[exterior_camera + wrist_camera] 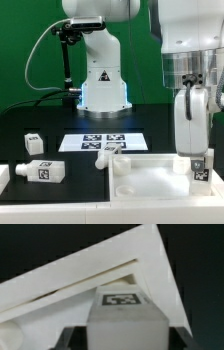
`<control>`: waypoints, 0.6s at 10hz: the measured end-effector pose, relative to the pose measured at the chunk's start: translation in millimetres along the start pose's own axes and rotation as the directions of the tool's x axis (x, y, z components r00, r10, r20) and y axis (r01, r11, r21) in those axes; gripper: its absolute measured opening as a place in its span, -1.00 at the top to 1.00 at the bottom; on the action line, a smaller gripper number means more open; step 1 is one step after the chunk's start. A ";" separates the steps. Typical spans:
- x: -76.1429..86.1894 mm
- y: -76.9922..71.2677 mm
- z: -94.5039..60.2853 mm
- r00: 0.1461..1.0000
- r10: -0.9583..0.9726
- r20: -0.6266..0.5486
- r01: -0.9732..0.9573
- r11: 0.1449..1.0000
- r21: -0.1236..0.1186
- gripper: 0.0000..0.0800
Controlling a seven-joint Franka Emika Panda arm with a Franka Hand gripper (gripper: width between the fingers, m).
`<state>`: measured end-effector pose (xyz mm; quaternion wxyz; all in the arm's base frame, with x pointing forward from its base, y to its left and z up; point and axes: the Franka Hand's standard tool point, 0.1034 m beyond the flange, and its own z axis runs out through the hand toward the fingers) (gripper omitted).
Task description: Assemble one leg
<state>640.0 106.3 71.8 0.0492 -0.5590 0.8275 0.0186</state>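
If the leg (122, 314) is slightly off or tilted over the tabletop (150, 175) corner, it could jam or slip in the end effector (197, 168), which grips this short white post with 1 black-and-white tag at the exterior view's right.
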 end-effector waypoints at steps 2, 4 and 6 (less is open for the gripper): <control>-8.8 -0.6 -12.0 0.999 -0.042 0.013 0.042 0.999 0.004 -0.28; -21.3 -7.9 -44.5 0.997 -0.061 0.050 0.060 0.998 0.037 -0.60; -21.6 -7.9 -44.0 0.997 -0.062 0.049 0.060 0.997 0.038 -0.62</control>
